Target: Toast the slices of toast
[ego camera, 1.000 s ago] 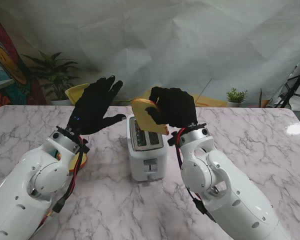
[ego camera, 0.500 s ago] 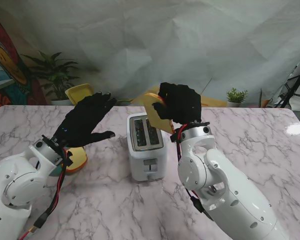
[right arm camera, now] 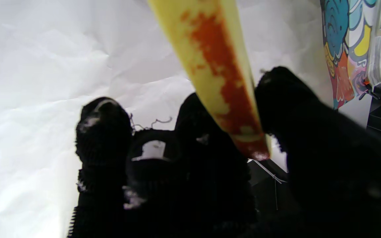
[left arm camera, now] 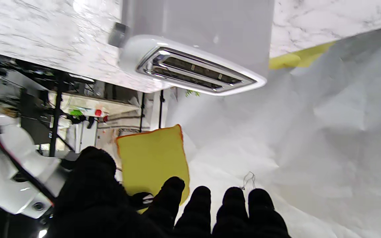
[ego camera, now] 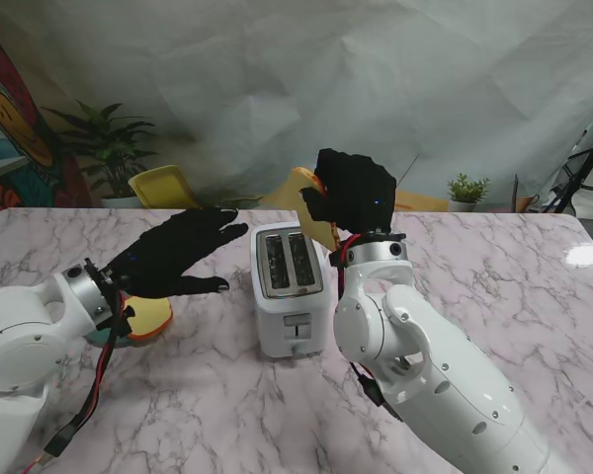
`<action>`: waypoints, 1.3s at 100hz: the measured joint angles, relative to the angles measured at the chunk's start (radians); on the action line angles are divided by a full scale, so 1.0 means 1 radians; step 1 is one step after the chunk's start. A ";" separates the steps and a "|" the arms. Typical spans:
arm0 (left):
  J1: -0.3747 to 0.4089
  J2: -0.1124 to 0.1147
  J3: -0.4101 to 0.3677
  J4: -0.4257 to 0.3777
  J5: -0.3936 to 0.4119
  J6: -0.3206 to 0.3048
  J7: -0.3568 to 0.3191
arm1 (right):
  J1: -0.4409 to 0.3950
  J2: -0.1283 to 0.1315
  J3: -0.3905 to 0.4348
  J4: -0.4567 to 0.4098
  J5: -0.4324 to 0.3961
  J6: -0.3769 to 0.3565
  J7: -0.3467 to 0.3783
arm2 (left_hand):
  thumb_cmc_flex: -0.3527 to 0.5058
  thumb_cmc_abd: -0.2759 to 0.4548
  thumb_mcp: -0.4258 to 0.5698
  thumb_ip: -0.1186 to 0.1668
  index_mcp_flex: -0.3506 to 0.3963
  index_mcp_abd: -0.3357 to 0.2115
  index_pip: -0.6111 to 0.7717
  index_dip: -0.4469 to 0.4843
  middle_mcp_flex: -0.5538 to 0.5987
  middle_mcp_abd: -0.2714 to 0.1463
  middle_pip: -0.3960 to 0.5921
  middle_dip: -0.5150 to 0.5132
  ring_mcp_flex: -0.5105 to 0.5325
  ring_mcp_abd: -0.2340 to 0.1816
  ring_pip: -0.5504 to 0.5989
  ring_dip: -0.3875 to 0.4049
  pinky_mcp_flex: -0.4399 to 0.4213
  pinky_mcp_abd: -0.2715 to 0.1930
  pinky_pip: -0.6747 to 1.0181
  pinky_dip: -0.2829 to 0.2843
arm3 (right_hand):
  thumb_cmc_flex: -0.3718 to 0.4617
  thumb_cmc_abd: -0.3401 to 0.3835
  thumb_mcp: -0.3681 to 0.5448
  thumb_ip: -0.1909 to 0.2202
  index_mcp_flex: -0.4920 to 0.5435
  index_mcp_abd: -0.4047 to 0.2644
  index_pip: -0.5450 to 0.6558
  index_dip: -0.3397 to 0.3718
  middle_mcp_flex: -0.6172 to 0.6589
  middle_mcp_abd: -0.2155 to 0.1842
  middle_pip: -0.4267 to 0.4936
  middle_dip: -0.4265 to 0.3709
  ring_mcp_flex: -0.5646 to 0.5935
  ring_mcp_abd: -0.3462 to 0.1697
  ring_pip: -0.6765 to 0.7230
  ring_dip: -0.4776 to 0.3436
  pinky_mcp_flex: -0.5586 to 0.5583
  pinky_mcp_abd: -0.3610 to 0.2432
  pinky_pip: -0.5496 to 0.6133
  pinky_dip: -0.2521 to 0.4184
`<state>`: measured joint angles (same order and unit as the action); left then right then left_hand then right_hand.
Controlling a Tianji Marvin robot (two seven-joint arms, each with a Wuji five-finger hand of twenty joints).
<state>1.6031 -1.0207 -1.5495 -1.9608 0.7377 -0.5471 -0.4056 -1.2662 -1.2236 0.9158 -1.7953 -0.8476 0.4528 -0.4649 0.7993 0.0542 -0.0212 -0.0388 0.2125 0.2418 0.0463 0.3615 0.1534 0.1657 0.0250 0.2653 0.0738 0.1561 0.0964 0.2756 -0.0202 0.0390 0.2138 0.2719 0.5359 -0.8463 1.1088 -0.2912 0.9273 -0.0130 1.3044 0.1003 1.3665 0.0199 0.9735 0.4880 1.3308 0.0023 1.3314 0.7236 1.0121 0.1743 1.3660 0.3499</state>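
So the toast slice (ego camera: 313,210) is pinched in the right hand (ego camera: 351,197), fingers closed around it, held up in the air just to the right of and a bit beyond the far end of the toaster (ego camera: 289,289). It isn't lined up over a slot yet. The slots run near to far, both look empty, and the slice is seen tilted, so it probably needs to be shifted left and squared up with a slot before being lowered. The right hand is obviously the nearer one for that.

The slice itself looks like a fake: flat, bright yellow, with an orange-brown crust edge.

The left hand (ego camera: 178,259) is held out flat with fingers spread, nothing in it, hovering left of the toaster over the worktop (ego camera: 494,286). Something yellow (ego camera: 148,316) is partly hidden under its wrist; hard to tell what.
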 measured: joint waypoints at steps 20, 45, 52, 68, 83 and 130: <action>-0.026 0.042 -0.021 -0.048 -0.086 0.003 -0.149 | 0.006 -0.012 -0.004 0.031 0.009 0.020 -0.040 | 0.000 0.000 0.000 0.000 0.027 -0.014 0.008 0.000 0.001 -0.003 0.000 0.000 0.000 -0.006 0.004 -0.017 0.011 -0.010 -0.025 -0.011 | 0.000 -0.020 0.015 0.000 0.012 0.000 0.000 0.000 0.000 0.000 0.020 0.000 0.000 0.000 0.021 0.000 0.008 0.000 0.006 0.001; -0.028 0.048 -0.028 -0.056 -0.079 0.015 -0.150 | 0.007 -0.022 -0.003 0.065 0.011 0.025 -0.085 | 0.000 0.000 0.000 0.000 0.038 -0.015 0.012 0.000 0.014 -0.003 0.002 -0.003 0.001 -0.007 0.006 -0.019 0.030 -0.010 -0.062 -0.011 | 0.000 -0.020 0.019 0.000 0.015 0.000 0.000 -0.001 0.000 0.000 0.024 0.000 0.000 0.000 0.026 0.000 0.009 0.000 0.009 0.009; -0.031 0.048 -0.021 -0.056 -0.077 0.016 -0.149 | 0.007 -0.023 -0.001 0.071 0.008 0.025 -0.092 | 0.000 0.000 0.000 0.000 0.038 -0.015 0.012 0.000 0.024 -0.003 0.002 -0.004 0.001 -0.007 0.012 -0.020 0.034 -0.010 -0.073 -0.011 | 0.000 -0.020 0.019 0.009 0.016 0.000 0.000 -0.001 0.000 0.000 0.032 0.000 0.000 0.000 0.036 0.001 0.009 0.000 0.010 0.010; -0.044 0.049 -0.005 -0.053 -0.080 0.015 -0.156 | 0.012 -0.030 -0.004 0.084 0.019 0.052 -0.111 | 0.000 0.000 0.000 0.000 0.039 -0.015 0.015 0.000 0.025 -0.005 0.004 -0.004 0.001 -0.007 0.016 -0.020 0.038 -0.010 -0.074 -0.011 | -0.001 -0.022 0.020 0.009 0.024 0.000 0.000 -0.002 0.001 -0.001 0.043 0.000 0.000 0.000 0.049 0.015 0.010 0.000 0.012 0.010; -0.048 0.050 -0.003 -0.053 -0.082 0.016 -0.160 | 0.027 -0.044 -0.022 0.115 0.039 0.062 -0.144 | 0.000 0.000 0.000 0.000 0.062 -0.017 0.029 0.000 0.025 -0.006 0.004 -0.004 0.001 -0.007 0.016 -0.029 0.039 -0.010 -0.085 -0.011 | -0.001 -0.022 0.020 0.010 0.025 0.000 0.000 -0.002 0.001 -0.001 0.046 0.000 0.000 0.000 0.053 0.015 0.010 0.000 0.012 0.010; -0.034 0.048 -0.001 -0.043 -0.060 0.012 -0.134 | 0.047 -0.077 -0.040 0.184 0.079 0.086 -0.196 | 0.000 0.000 0.000 0.000 0.074 -0.017 0.029 0.000 0.051 -0.006 0.025 -0.004 0.001 -0.008 0.026 -0.030 0.044 -0.011 -0.097 -0.011 | -0.015 -0.022 0.028 0.030 0.026 -0.002 0.012 -0.002 0.001 -0.003 0.066 0.011 0.000 0.000 0.078 0.015 0.004 0.000 0.031 0.024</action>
<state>1.5694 -0.9730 -1.5502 -2.0038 0.6775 -0.5354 -0.5392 -1.2190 -1.3002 0.8760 -1.6118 -0.7684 0.5391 -0.6604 0.7993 0.0543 -0.0212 -0.0387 0.2870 0.2246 0.0758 0.3615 0.2039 0.1598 0.0500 0.2612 0.0751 0.1482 0.1222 0.2459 0.0237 0.0284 0.1168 0.2605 0.5213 -0.8683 1.1368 -0.2616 0.9531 -0.0154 1.3166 0.0983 1.3679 0.0171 1.0398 0.4987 1.3308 0.0023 1.4094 0.7389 1.0163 0.1741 1.3971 0.3739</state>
